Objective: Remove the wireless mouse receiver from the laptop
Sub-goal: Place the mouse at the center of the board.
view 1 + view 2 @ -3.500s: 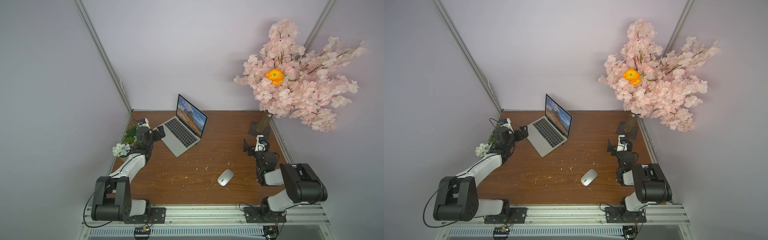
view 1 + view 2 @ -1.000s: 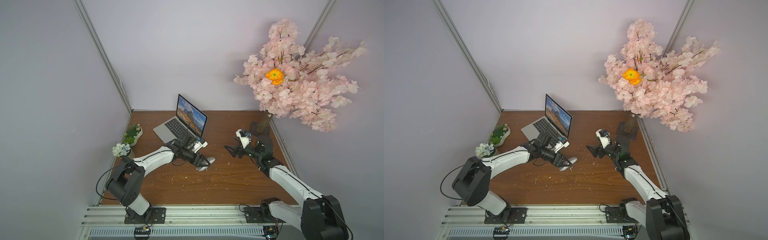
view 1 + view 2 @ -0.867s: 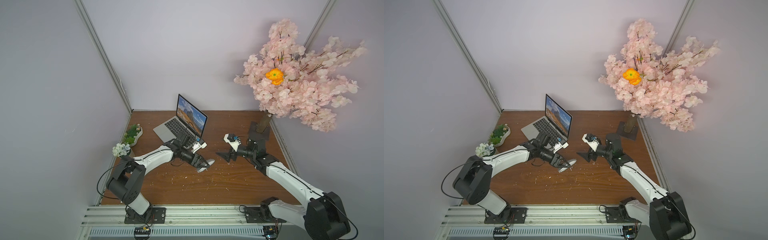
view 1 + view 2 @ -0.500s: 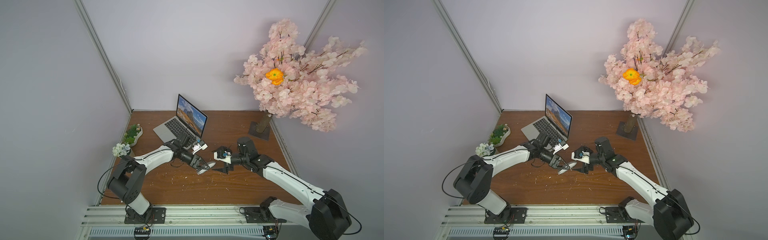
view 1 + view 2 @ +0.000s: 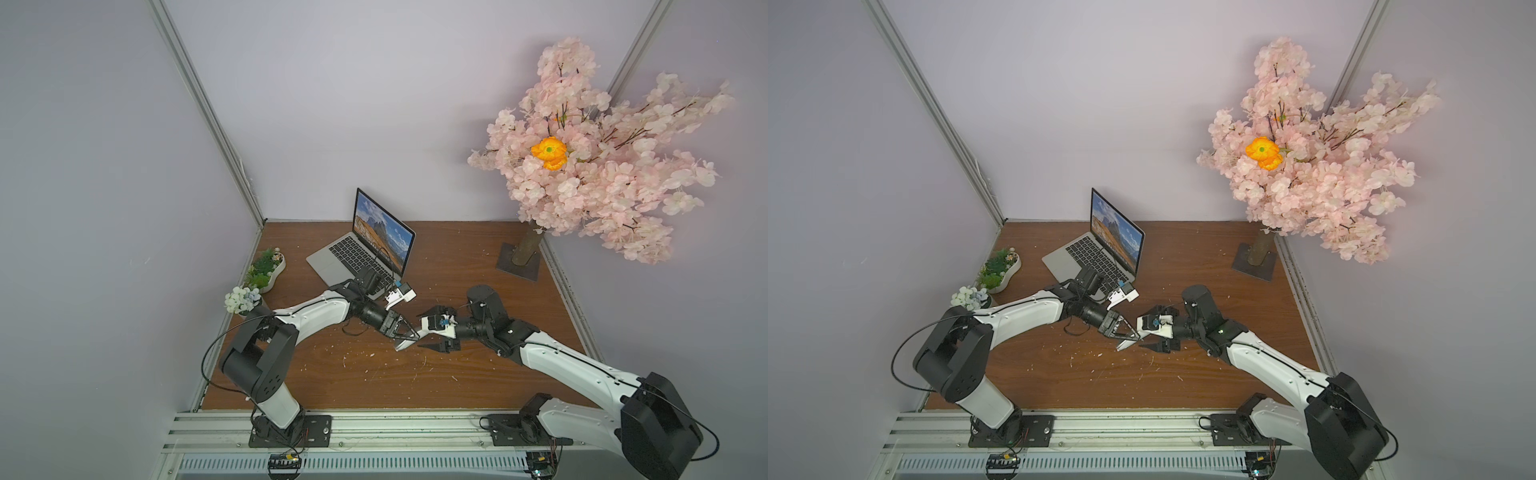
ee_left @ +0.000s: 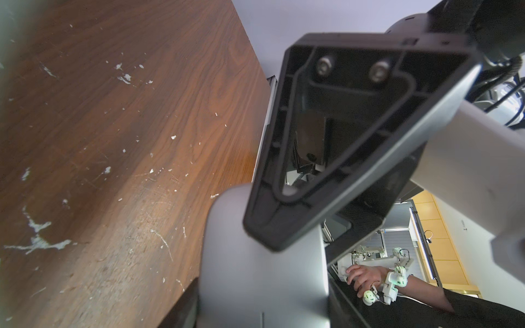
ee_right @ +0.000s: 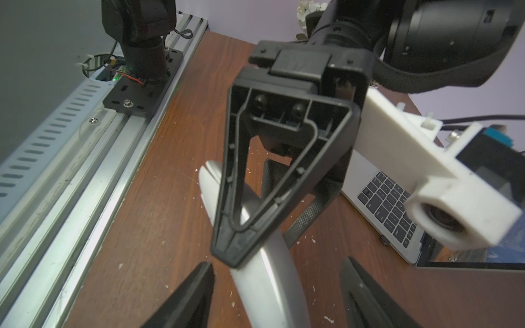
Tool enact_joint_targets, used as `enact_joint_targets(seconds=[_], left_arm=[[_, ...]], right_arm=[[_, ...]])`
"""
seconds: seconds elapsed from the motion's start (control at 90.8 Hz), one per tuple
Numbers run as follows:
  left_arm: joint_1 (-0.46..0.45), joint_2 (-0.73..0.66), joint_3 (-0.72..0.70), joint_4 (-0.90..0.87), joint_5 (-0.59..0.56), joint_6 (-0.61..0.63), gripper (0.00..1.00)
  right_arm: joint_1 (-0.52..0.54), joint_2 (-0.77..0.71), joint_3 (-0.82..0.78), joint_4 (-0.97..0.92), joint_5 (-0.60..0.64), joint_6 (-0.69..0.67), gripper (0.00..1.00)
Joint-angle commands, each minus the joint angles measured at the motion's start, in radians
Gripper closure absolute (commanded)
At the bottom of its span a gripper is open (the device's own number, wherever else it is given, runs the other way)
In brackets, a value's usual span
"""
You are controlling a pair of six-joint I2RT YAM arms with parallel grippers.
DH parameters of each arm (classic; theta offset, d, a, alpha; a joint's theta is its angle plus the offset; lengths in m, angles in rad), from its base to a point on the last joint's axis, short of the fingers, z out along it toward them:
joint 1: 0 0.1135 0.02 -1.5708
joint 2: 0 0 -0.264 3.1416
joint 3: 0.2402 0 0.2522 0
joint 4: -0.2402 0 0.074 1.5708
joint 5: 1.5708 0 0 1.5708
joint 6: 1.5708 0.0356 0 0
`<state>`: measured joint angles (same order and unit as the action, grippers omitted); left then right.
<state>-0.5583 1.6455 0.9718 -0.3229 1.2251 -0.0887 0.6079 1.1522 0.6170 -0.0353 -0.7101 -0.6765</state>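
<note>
The left gripper (image 7: 258, 248) is clamped on a silver-grey oval mouse (image 7: 267, 289). It pinches the mouse across its thin body, so that the mouse stands on edge and tilted. The right gripper (image 7: 277, 264) faces it head-on with its jaws apart. Its black fingers (image 7: 196, 295) stand on either side of the mouse's near end, and a gap shows on each side.

Both top views place this meeting over the middle of the brown wooden table (image 5: 457, 257), in front of the slim silver-grey laptop (image 5: 345, 257). The laptop sits open at the back with a mountain landscape on its screen. Neither top view lets the receiver be made out.

The right wrist view does show it. The wireless mouse receiver (image 7: 384, 240), a tiny dark stub, sticks out of the laptop's side edge near the hinge, well apart from both grippers.

The left wrist view shows neither laptop nor receiver. It shows the mouse's grey back, one triangular black finger pressed on it, and the white-flecked wood. The mouse's lower end does not touch the table.
</note>
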Motion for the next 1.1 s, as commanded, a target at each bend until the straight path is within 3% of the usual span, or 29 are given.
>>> enact_joint_targets(seconds=[0.0,0.297,0.594,0.903,1.09], left_arm=[[0.008,0.012,0.022,-0.011,0.031,0.014,0.60],[0.008,0.012,0.043,-0.010,0.047,0.007,0.61],[0.008,0.020,0.047,-0.011,0.054,0.000,0.57],[0.008,0.021,0.064,-0.011,0.023,-0.011,0.35],[0.019,0.002,0.084,-0.011,-0.112,-0.023,0.13]], right_arm=[[0.011,0.018,-0.010,0.063,0.000,0.027,0.36],[0.033,0.057,0.001,0.058,-0.006,-0.001,0.43],[0.042,0.072,0.001,0.092,-0.021,0.025,0.59],[0.041,0.086,-0.007,0.101,-0.038,0.036,0.93],[0.041,0.083,-0.023,0.077,-0.072,0.073,0.97]])
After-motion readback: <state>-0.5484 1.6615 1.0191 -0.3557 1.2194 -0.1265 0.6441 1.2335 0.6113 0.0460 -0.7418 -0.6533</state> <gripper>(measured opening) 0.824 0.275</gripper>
